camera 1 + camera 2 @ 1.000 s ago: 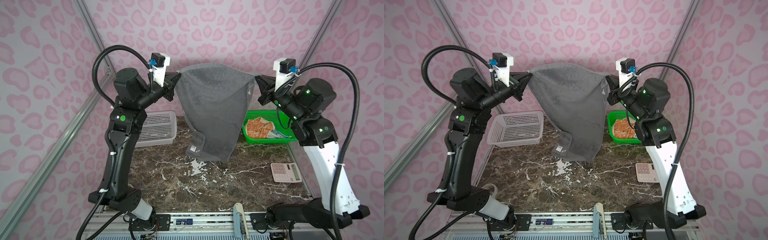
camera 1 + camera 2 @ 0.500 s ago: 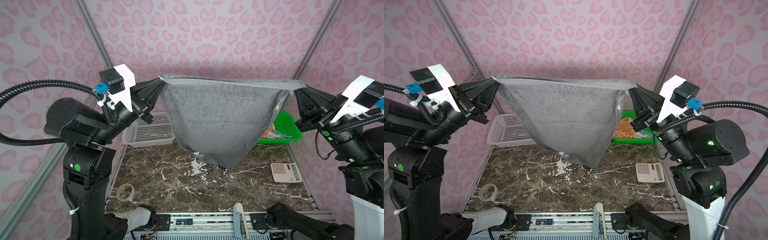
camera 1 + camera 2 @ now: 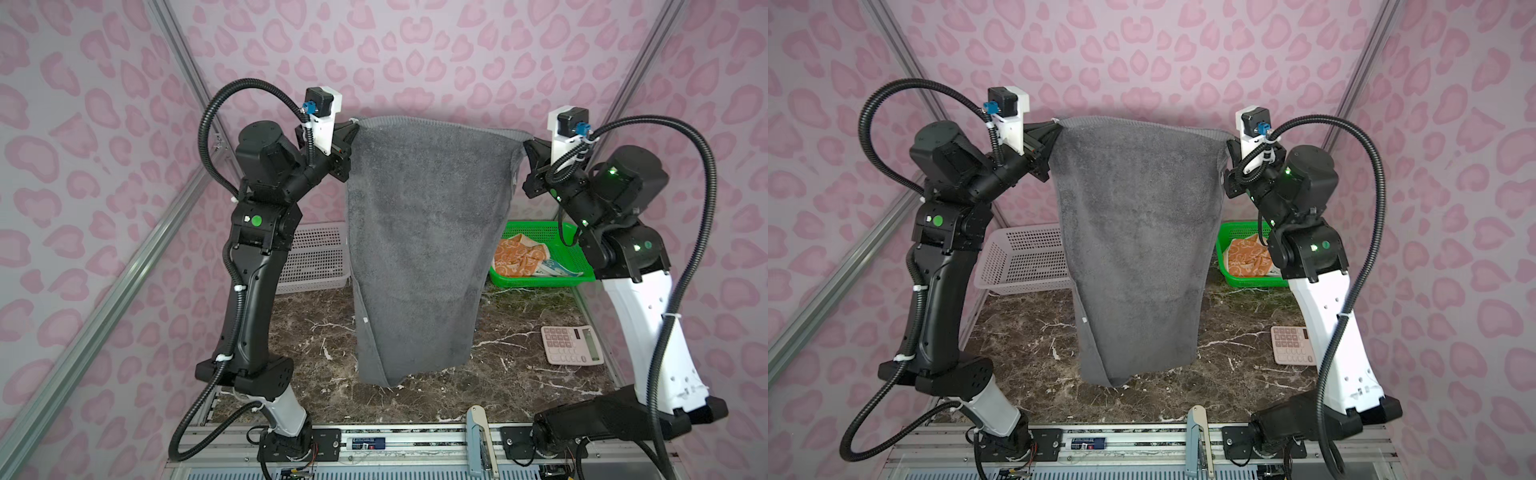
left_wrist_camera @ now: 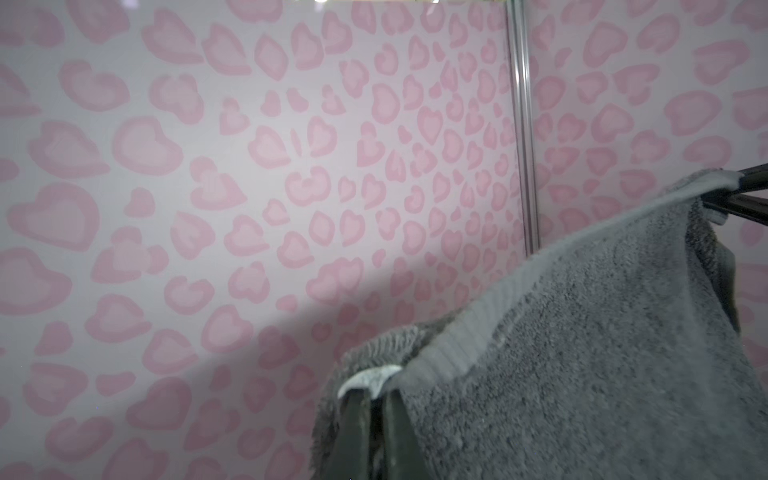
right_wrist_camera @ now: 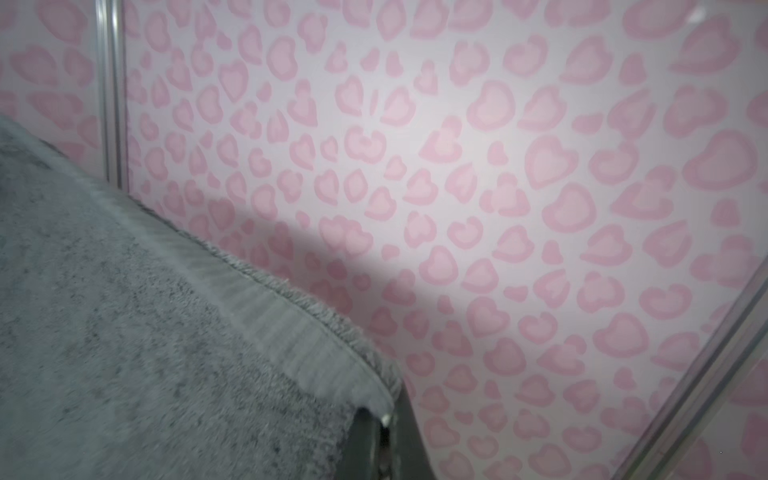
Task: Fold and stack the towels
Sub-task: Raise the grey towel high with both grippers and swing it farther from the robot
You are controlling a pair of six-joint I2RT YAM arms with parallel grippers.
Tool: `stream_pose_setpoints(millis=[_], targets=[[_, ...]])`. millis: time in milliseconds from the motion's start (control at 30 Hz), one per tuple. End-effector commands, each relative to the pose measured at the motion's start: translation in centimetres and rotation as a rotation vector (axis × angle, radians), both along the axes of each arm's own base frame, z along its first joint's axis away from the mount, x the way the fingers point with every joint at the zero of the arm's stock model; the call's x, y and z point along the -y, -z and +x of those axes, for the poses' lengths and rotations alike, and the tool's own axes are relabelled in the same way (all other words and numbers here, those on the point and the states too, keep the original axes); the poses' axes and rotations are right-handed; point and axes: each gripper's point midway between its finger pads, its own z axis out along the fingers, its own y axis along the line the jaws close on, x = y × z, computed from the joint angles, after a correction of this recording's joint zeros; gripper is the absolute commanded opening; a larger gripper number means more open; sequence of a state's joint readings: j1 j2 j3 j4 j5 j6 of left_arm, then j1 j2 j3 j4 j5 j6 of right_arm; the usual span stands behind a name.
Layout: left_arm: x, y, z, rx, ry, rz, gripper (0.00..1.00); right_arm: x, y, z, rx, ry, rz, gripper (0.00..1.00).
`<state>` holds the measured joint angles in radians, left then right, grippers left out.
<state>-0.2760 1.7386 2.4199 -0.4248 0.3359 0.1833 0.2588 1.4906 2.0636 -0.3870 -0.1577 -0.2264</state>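
The white basket [image 3: 316,257] sits at the bench's [image 3: 316,340] back-left corner with nothing showing in it. To its right, the left jaws are pinched tight on the top-left corner of the grey towel [image 3: 424,232], and the wrist view shows a small white label [image 4: 370,380] caught at their tips. The towel hangs full length over the middle of the bench, narrowing downward with its left side edge turned in. Whether its lower hem touches the marble cannot be told. The right jaws are clamped on the top-right corner. This looks like the spread-out step before the first fold. The next move likely calls for lowering both corners together, level and taut, so the cloth lands flat. The orange towel [image 3: 519,257] and blue towel [image 3: 557,270] lie crumpled in the green basket [image 3: 536,284] at the back-right corner. A calculator [image 3: 571,345] rests by the right edge. No writing is legible on any label, print or key.
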Motion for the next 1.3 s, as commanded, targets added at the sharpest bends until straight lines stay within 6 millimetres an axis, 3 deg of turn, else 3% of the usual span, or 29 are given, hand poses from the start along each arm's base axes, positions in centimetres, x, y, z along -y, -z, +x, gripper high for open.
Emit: stream_pose_setpoints(millis=[0,100,233,400,633,800,933,1033,1100,1267], targets=[[-0.5,-0.2,1.6,0.027,-0.051,0.0,0.03,0.6,-0.4,1.9,0.013,0.014,0.045,0.0],[-0.2,0.0,1.3,0.018,-0.033,0.008,0.03,-0.2,-0.1,2.4,-0.001,-0.028,0.052,0.0],[-0.2,-1.2,-1.6,0.034,0.015,-0.001,0.03,-0.7,-2.3,-0.5,0.034,-0.101,0.082,0.0],[-0.5,-3.8,-8.2,0.091,0.111,-0.029,0.03,-1.3,-5.9,-7.8,0.113,-0.241,0.12,0.0],[-2.0,-7.8,-18.9,0.23,0.207,-0.074,0.03,-0.3,-11.1,-20.5,0.312,-0.394,0.189,0.0],[-3.7,-9.7,-22.6,0.305,0.173,-0.099,0.03,0.9,-12.9,-25.1,0.398,-0.404,0.211,0.0],[-4.6,-10.6,-23.2,0.343,0.13,-0.115,0.03,1.5,-13.4,-25.6,0.426,-0.373,0.209,0.0],[-4.6,-10.8,-21.8,0.352,0.1,-0.116,0.03,1.8,-13.4,-23.7,0.423,-0.318,0.199,0.0],[-4.4,-10.7,-19.6,0.345,0.065,-0.108,0.03,1.9,-13.0,-21.2,0.406,-0.262,0.179,0.0],[-3.8,-8.6,-10.0,0.268,-0.059,-0.065,0.03,1.3,-10.1,-10.6,0.279,-0.125,0.099,0.0]])
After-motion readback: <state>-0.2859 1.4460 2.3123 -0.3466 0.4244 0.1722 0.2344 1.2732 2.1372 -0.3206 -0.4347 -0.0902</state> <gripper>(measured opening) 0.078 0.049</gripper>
